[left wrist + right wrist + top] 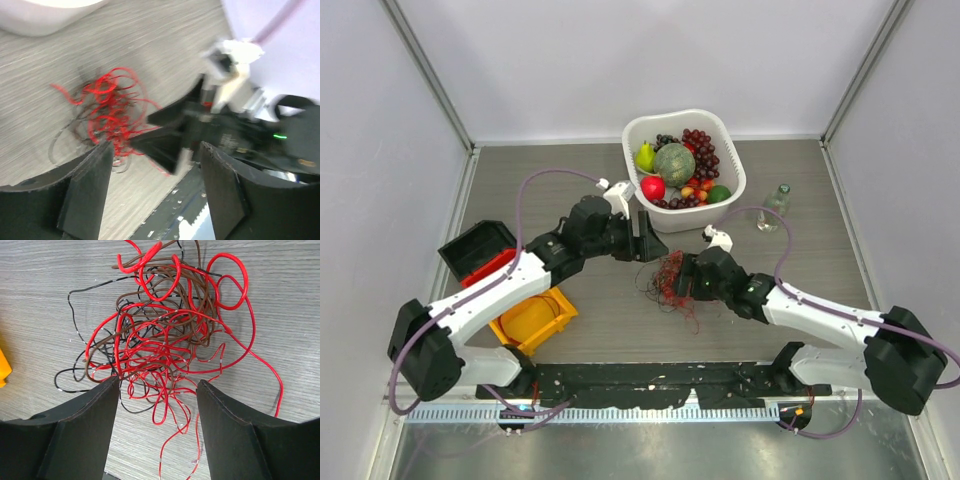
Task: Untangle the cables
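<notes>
1. Near the left edge of the table (610, 325), an orange tray (532, 318) lies beside the left arm.
2. The right gripper (684, 279) sits low over the middle of the table and points left. Its two fingers (85, 435) are spread wide and grip nothing.
3. The cables (666, 279) lie on the table in the middle, a loose knot of red, brown and black wire. In the right wrist view the cables (165, 350) start at the fingertips of the right gripper (158, 385). A few red strands run in between the fingers, and one long red loop trails off to the right.
4. Just beyond the bundle, the left gripper (653, 243) hangs tilted over it with its jaws apart, holding nothing. In its own view the left gripper (156, 150) frames the cables (107, 117), with the right gripper (165, 140) pushing in from the right.
5. Further left, a black bin (475, 245) with a red part at its near side stands by the left arm.
6. To the far right stands a clear glass bottle (775, 205).
7. Farthest, a white basket (636, 132) holds grapes, a pear, a green melon and other fruit.
</notes>
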{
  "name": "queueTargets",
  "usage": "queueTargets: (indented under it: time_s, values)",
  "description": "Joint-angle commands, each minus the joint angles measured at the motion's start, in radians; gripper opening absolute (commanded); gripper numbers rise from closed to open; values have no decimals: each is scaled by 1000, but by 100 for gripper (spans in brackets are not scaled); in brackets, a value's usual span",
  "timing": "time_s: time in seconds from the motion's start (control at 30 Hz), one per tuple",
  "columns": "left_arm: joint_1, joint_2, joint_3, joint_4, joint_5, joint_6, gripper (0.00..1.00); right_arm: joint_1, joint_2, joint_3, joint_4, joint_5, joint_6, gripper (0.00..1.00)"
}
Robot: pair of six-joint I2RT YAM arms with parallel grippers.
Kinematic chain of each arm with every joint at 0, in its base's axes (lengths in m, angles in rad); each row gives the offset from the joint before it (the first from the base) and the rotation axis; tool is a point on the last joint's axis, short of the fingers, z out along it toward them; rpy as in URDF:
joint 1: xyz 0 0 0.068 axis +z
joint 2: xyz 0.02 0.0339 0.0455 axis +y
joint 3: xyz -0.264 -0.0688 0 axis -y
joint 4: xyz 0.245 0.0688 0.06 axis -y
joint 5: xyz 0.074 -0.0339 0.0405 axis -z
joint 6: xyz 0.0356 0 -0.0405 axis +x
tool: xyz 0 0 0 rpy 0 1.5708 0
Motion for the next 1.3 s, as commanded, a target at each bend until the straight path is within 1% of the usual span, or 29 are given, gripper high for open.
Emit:
queueTargets:
  time_s: [0.0, 0.07, 0.17, 0.27, 0.3, 0.4, 0.47, 0.53, 0.6, 0.7, 0.73, 0.8, 0.87, 0.97, 1.07, 1.1, 1.13, 1.27]
  values:
    - [27, 64, -136, -67, -114, 44, 74, -4, -87, -34, 34, 26, 27, 68]
    - [27, 70, -210, 10, -159, 59, 73, -3, -119, -52, 20, 23, 32, 68]
    - [25, 107, -273, 128, -157, 67, 71, -3, -157, -75, 8, 38, 39, 68]
    - [16, 179, -267, 185, -134, 66, 71, -3, -159, -93, 37, 29, 52, 68]
    - [9, 202, -261, 218, -137, 69, 71, -3, -154, -99, 40, 17, 52, 68]
    - [-7, 266, -230, 235, -169, 69, 71, -1, -125, -84, 43, 9, 50, 68]
    - [-8, 320, -201, 226, -199, 70, 66, -1, -108, -72, 41, 2, 47, 68]
    - [-8, 369, -155, 196, -220, 72, 58, -3, -99, -69, 48, -2, 46, 68]
    - [-8, 401, -118, 148, -234, 69, 46, -1, -95, -69, 55, -5, 46, 68]
    - [-8, 380, -117, 149, -228, 66, 13, -3, -78, -55, 61, -8, 27, 68]
    - [-10, 357, -129, 159, -222, 67, 6, -1, -62, -41, 66, -14, 6, 70]
    - [-10, 291, -152, 169, -202, 76, 0, -3, -36, 6, 25, -2, -25, 71]
    - [-8, 219, -175, 180, -159, 85, 0, -1, -32, 55, -38, 50, -43, 72]
    - [-10, 118, -193, 179, -93, 89, 0, -3, -99, 91, -77, 133, -51, 72]
    - [-8, 41, -193, 163, -42, 73, 0, -3, -147, 114, -40, 118, -66, 72]
    - [-8, 26, -192, 162, -27, 66, 0, -3, -147, 118, 1, 104, -73, 72]
    - [-8, 6, -189, 160, -18, 49, 0, -3, -133, 127, 14, 77, -85, 72]
    - [-10, -31, -166, 165, 36, 24, 0, -1, -1, 215, -3, 45, -89, 72]
